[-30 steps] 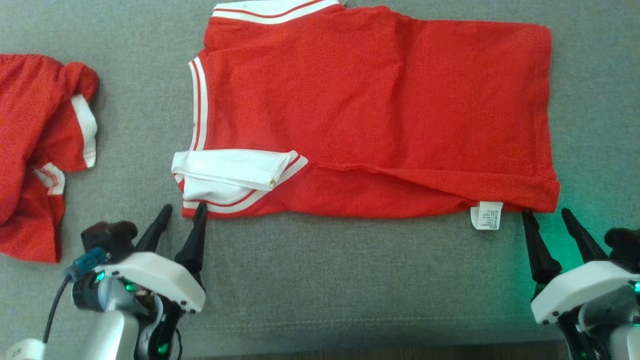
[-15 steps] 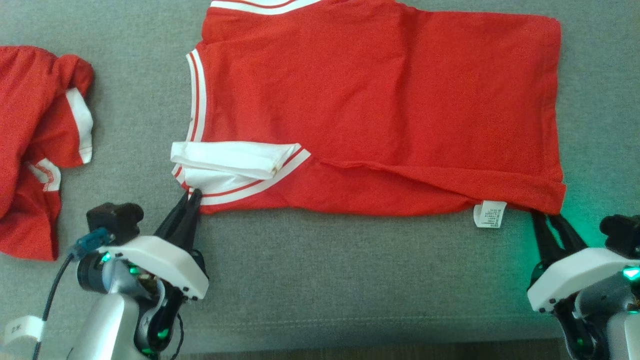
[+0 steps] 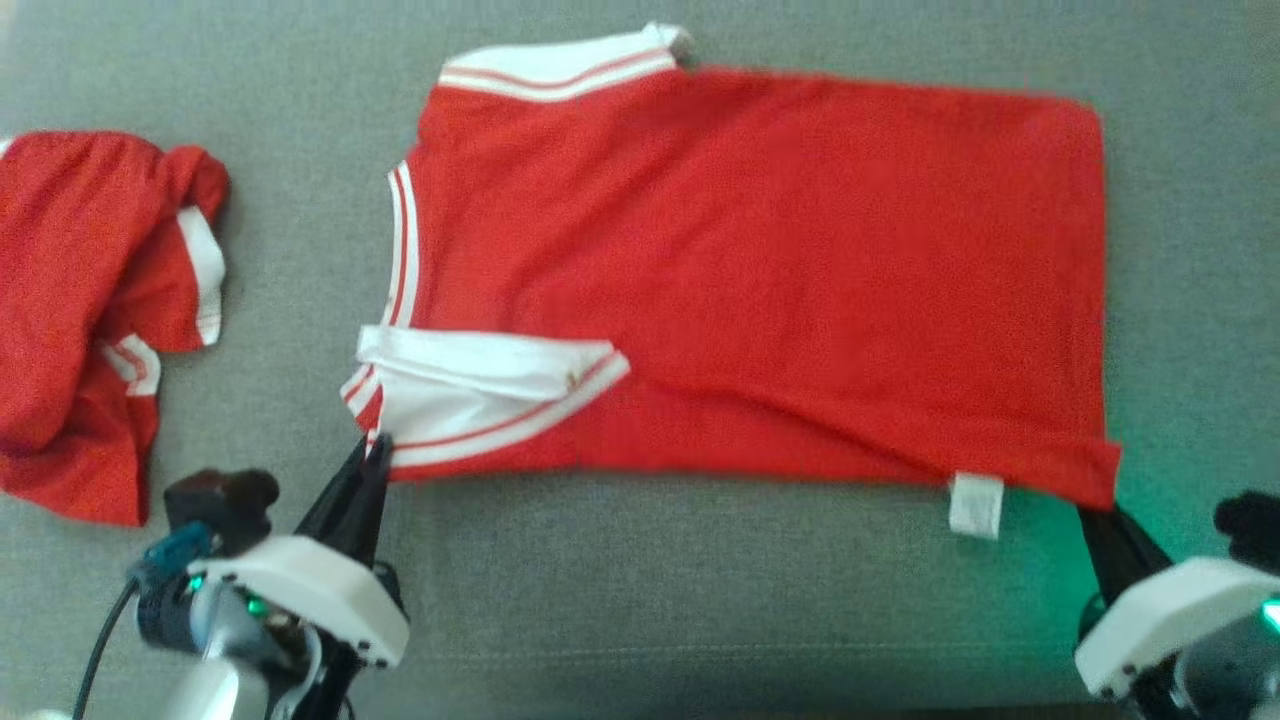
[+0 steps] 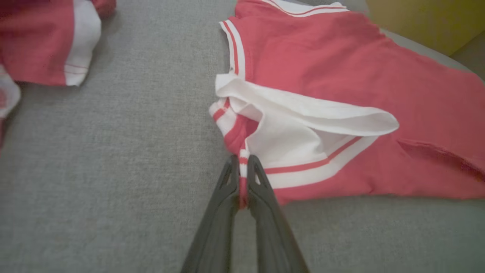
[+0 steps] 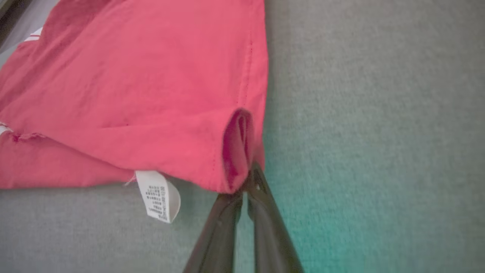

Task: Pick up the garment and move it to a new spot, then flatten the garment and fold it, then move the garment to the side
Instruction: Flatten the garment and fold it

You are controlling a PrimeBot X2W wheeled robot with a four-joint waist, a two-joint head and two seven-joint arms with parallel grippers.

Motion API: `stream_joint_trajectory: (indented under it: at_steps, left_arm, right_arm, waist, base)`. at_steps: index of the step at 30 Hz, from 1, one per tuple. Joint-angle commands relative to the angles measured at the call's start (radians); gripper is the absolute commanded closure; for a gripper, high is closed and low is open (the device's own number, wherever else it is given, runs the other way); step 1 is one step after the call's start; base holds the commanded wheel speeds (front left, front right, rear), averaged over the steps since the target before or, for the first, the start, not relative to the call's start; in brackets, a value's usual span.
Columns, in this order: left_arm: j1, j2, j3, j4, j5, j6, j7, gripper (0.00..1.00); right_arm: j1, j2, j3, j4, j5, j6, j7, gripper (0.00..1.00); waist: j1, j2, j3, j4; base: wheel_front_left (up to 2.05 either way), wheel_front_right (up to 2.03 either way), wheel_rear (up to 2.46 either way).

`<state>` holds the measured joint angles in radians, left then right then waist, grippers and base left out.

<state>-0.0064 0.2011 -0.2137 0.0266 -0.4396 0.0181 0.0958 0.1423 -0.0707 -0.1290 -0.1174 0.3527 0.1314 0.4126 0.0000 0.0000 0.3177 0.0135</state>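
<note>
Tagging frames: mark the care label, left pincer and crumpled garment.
care label (image 5: 158, 195): right wrist view, tag's middle.
left pincer (image 4: 243, 162): left wrist view, between fingertips.
crumpled garment (image 3: 70, 300): head view, red body.

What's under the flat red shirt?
The gray surface shows all round the shirt, so the shirt lies on it. A white label pokes out from its near edge. Anything else beneath the cloth is covered and cannot be seen.

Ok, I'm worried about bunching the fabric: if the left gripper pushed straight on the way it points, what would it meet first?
The garment itself: the left gripper, shut on its near corner, points at the white folded flap just ahead. Likely that first, though depth is hard to judge.
</note>
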Motion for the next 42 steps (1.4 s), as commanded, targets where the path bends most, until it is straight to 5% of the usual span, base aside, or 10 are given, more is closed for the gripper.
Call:
stream_joint_trajectory:
  at_steps: [1,11,12,13,14,28,42]
  left_arm:
    - [0.018,0.030,0.047,-0.049,0.007,0.014,0.009,1.00]
    - [0.122,0.043,0.061,-0.097,-0.012,0.055,0.062,1.00]
    - [0.123,0.042,0.057,-0.096,-0.011,0.055,0.063,1.00]
    - [0.122,0.039,0.053,-0.093,-0.011,0.055,0.064,0.84]
    - [0.120,0.035,0.047,-0.087,-0.014,0.054,0.068,0.01]
    - [0.040,0.031,0.084,-0.175,0.089,0.121,-0.126,0.00]
    - [0.006,0.048,0.084,-0.216,0.119,0.146,-0.134,0.00]
  right_arm:
    - [0.026,-0.005,-0.001,-0.050,0.011,-0.001,0.032,1.00]
    - [0.084,0.006,-0.034,-0.086,0.027,-0.001,0.098,1.00]
    - [0.081,0.007,-0.033,-0.085,0.030,-0.001,0.097,0.71]
    - [0.078,0.008,-0.033,-0.085,0.032,-0.001,0.095,0.23]
    - [0.076,0.008,-0.029,-0.086,0.031,-0.001,0.092,0.00]
    - [-0.059,-0.046,0.050,-0.254,-0.100,-0.001,-0.211,0.00]
    - [-0.099,-0.039,0.073,-0.254,-0.118,-0.001,-0.230,0.00]
  waist:
    - [0.0000,0.0000,-0.030,0.002]
    - [0.0000,0.0000,-0.076,-0.005]
    - [0.0000,0.0000,-0.078,-0.003]
    - [0.0000,0.0000,-0.080,-0.002]
    - [0.0000,0.0000,-0.082,0.000]
    - [0.0000,0.0000,-0.136,-0.011]
    - [0.0000,0.0000,-0.130,-0.010]
  base:
    - [0.00,0.00,0.00]
    - [0.00,0.00,0.00]
    - [0.00,0.00,0.00]
    - [0.00,0.00,0.00]
    - [0.00,0.00,0.00]
    - [0.00,0.00,0.00]
    - [0.00,0.00,0.00]
